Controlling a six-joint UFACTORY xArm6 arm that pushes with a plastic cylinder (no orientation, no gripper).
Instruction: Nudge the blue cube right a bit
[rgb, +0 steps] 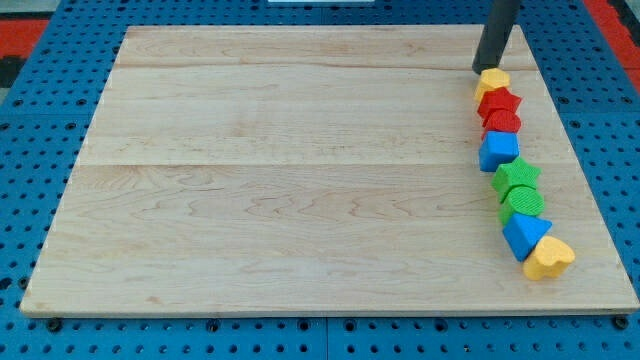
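The blue cube (498, 151) sits near the board's right edge, in a column of blocks. My tip (482, 70) is at the view's top right, just above and left of a yellow block (492, 81) that heads the column, well above the blue cube. Below the yellow block come a red star (499, 102) and a red round block (502, 122), then the blue cube.
Under the blue cube lie a green star (517, 176), a green round block (524, 202), a blue triangle (524, 235) and a yellow heart (548, 258). The wooden board (280, 170) rests on a blue perforated table.
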